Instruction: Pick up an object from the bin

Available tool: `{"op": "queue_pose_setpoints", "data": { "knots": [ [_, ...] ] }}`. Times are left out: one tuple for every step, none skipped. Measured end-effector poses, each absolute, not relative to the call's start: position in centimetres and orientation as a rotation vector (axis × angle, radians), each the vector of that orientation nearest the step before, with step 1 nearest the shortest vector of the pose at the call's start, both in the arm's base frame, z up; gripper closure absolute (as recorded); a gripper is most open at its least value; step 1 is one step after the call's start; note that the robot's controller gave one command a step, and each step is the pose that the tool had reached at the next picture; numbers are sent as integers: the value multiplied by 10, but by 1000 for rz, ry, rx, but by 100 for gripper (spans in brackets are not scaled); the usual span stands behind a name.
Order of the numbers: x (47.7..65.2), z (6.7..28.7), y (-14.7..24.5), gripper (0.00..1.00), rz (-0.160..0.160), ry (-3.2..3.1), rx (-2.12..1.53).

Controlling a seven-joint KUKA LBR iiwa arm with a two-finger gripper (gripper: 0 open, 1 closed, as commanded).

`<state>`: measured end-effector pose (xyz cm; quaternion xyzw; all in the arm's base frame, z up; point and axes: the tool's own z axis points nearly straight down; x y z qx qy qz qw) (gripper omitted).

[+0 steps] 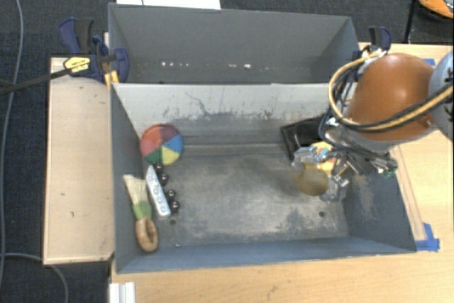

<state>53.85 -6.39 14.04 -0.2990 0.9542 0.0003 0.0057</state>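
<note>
Well left of the pincer lie a cream-and-green brush (136, 196), a tan wooden ring (147, 234), a white-and-grey toy car (157, 193) and a round ball in coloured segments (161, 142). The scuffed floor of the grey metal bin (241, 195) between them and the pincer is bare, which leaves room to work. The pincer (330, 184) sits low near the right wall, just beside a dull tan rounded lump (308, 185). I cannot tell whether it is open or closed. Nothing looks lifted, so gripping and raising seem left to do.

Dark carpet (28, 25) lies beyond a pale wooden tabletop (284, 286).

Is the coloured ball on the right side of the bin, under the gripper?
No, the ball lies by the left wall of the bin, far from the gripper at the right.
</note>
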Motion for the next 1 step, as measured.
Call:
{"op": "queue_pose_setpoints", "data": {
  "knots": [
    [541,202,-70,100,-1,2970,-981]
  ]
}}
